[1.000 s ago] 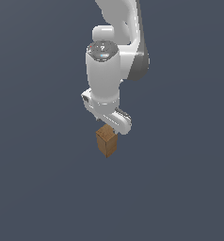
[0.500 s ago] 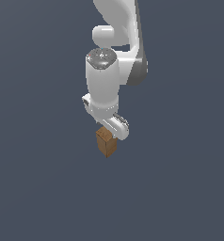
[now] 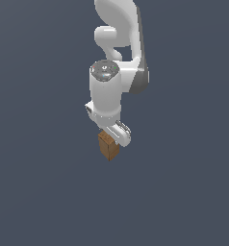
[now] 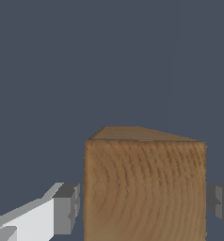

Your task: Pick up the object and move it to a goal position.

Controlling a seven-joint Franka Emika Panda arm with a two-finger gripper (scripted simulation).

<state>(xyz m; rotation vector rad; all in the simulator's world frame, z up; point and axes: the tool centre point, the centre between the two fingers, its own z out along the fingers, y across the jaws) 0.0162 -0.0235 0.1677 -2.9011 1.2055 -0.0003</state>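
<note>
The object, a small brown wood-textured block, stands upright on the flat grey ground. In the wrist view the block fills the space between my two fingers. My white gripper is lowered over the block's top from above. In the wrist view my gripper straddles the block, with one grey fingertip on one side and the other at the frame's edge. A narrow gap shows on each side, so the jaws stand open around the block. The block's lower part is out of view in the wrist view.
Plain dark grey ground lies all round the block. The white arm rises above the gripper to the top of the exterior view.
The arm has come down. The wrist and gripper sit lower and now reach the block's top. The block has not moved.
</note>
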